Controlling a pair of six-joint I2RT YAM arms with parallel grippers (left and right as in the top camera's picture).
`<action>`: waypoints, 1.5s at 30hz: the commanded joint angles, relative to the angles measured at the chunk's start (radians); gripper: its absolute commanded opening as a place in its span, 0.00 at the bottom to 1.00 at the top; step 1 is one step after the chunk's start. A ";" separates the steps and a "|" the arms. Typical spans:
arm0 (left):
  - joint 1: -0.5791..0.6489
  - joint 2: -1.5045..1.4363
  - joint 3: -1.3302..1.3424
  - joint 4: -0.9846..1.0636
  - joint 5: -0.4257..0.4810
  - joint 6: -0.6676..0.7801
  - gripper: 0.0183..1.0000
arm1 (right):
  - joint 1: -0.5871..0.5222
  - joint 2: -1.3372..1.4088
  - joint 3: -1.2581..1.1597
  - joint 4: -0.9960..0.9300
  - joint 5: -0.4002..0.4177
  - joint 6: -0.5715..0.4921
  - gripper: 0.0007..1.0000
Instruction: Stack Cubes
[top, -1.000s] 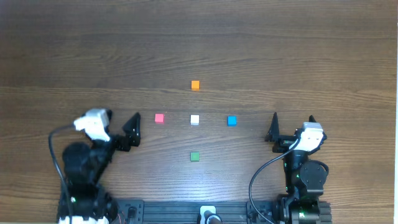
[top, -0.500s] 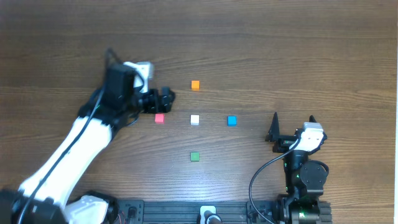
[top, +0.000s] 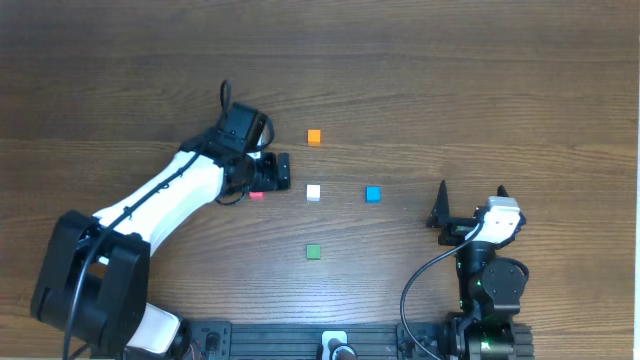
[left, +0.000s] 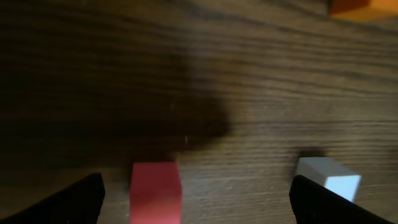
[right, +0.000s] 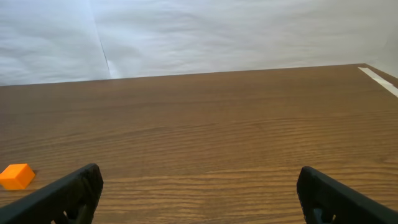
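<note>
The left gripper (top: 272, 172) is being held over the table (top: 500, 80), left of the middle, with its jaws spread wide. In the left wrist view the red cube (left: 155, 191) is being framed between the two fingers (left: 74, 200). It is lying flat on the wood, closer to one finger than to the other, and is not being touched by either. From above, this cube is being partly covered by the gripper, so that only its near edge is being shown.

The white cube (top: 313, 192) is lying just to the right of the red one, at the middle of the layout. The blue cube (top: 373, 194) is lying farther right in the same row. The orange cube (top: 314, 137) is being seen on the far side of the white one, and the green cube (top: 313, 252) on its near side. All five cubes are lying apart from each other, each resting singly on the table.

The right gripper (top: 469, 200) is being held at the near right, close to its own base and well apart from the cubes. Its jaws are wide and nothing is being gripped. In the right wrist view, bare wood is being shown running away to a white backdrop (right: 236, 31).
</note>
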 joint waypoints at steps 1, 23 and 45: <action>-0.004 0.006 0.017 -0.029 -0.050 -0.041 0.96 | 0.005 -0.008 -0.005 -0.003 0.010 -0.005 0.99; -0.051 0.079 0.017 -0.037 -0.135 0.043 0.87 | 0.005 -0.008 -0.005 -0.003 0.010 -0.006 0.99; -0.051 0.082 0.017 -0.038 -0.162 0.047 0.35 | 0.005 -0.008 -0.005 -0.003 0.010 -0.005 0.99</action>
